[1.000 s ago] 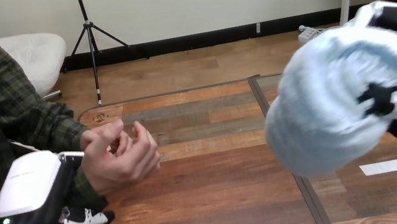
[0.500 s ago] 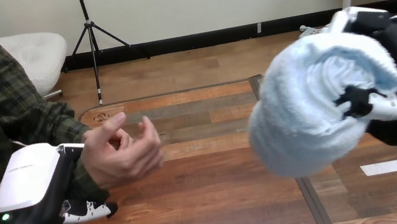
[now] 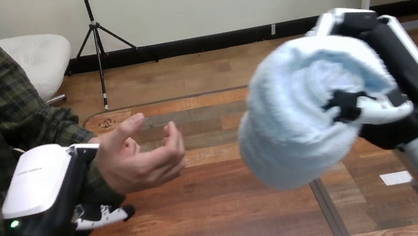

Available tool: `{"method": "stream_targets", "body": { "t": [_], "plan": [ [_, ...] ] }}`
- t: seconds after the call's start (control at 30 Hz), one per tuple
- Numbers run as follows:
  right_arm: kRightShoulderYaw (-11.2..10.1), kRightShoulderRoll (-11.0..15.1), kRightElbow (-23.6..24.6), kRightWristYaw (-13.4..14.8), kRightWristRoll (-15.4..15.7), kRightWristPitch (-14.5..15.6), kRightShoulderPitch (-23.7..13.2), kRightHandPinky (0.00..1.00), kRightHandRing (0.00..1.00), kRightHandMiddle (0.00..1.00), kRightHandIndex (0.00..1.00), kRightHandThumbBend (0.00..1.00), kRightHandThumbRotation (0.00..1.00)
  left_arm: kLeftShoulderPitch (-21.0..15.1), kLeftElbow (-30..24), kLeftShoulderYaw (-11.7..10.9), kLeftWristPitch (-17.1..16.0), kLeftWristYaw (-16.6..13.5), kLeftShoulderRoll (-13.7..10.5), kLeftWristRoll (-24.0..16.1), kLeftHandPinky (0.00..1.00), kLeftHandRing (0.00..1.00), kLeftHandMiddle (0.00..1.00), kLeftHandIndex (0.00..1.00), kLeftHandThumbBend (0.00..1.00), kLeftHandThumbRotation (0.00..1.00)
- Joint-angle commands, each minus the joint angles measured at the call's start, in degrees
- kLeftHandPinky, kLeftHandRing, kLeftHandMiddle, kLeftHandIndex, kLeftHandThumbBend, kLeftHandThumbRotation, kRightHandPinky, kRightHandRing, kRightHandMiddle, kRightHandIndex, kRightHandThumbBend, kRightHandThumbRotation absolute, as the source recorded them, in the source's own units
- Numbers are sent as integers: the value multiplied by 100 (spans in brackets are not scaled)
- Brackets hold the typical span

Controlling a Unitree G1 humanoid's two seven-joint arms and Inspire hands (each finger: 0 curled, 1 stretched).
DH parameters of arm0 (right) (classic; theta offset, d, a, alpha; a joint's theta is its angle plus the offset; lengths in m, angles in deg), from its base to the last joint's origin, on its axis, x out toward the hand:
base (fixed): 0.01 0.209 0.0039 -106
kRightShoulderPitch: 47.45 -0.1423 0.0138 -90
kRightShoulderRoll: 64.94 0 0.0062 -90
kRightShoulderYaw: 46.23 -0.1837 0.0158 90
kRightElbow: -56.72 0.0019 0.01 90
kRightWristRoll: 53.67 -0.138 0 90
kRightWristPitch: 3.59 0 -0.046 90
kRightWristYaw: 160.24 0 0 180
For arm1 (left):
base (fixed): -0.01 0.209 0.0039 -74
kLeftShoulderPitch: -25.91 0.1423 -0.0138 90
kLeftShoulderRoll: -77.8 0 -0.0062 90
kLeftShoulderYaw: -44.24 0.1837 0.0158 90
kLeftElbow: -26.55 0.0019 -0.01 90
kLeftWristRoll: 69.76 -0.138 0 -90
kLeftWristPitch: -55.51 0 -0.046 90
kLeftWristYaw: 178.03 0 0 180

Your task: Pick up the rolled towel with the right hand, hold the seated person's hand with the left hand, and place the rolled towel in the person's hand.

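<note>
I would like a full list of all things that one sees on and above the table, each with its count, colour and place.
rolled towel: one, light blue, above the table's right half, in the right hand
table: one, brown wooden planks, across the lower view
white strips: two, white, flat on the table at the right
person's hand: one, above the table at the left, palm open toward the towel, apart from it
left hand: one, black with white shell, at the lower left, fingers over and thumb under the person's wrist
right hand: one, black with white shell, at the right, fingers curled round the rolled towel
</note>
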Motion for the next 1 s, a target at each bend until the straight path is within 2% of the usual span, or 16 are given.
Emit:
{"method": "stream_targets", "body": {
  "t": [0.0, 0.17, 0.37, 0.47, 0.57, 0.67, 0.77, 0.87, 0.97],
  "plan": [
    [83, -177, -33, 155, 84, -56, -530, 13, 20, 24, 28, 75, 0, -103, -473, 7, -129, -20, 230, 52, 27, 31, 36, 37, 90, 0],
    [144, -246, -166, 203, 235, -110, -633, 14, 20, 25, 29, 76, 0, -92, -588, -35, -113, 49, 299, 146, 27, 31, 36, 37, 91, 0],
    [223, -368, -300, 323, 398, -106, -757, 13, 20, 25, 29, 76, 0, -20, -896, -101, 56, 152, 381, 130, 26, 31, 36, 37, 91, 0],
    [268, -412, -380, 393, 551, -206, -820, 13, 20, 25, 29, 76, 0, 14, -1092, -139, 131, 240, 426, 141, 26, 31, 36, 37, 92, 0],
    [299, -447, -541, 368, 697, -393, -922, 13, 20, 24, 29, 76, 0, 28, -1131, -160, 122, 245, 467, 150, 26, 31, 36, 37, 92, 0],
    [317, -494, -687, 375, 812, -523, -1016, 13, 19, 24, 28, 75, 0, 74, -1298, -192, 231, 331, 530, 171, 27, 31, 36, 37, 92, 0],
    [341, -512, -895, 330, 962, -787, -1137, 12, 19, 24, 28, 75, 0, 115, -1471, -224, 350, 462, 608, 241, 27, 32, 37, 37, 92, 0],
    [380, -515, -1003, 351, 1039, -836, -1219, 12, 19, 23, 28, 74, 0, 108, -1479, -222, 245, 435, 604, 213, 28, 32, 37, 37, 92, 0],
    [415, -443, -1216, 372, 1303, -1098, -1328, 12, 18, 23, 28, 73, 0, 112, -1544, -229, 271, 504, 636, 240, 28, 32, 37, 37, 92, 0]
  ]
}}
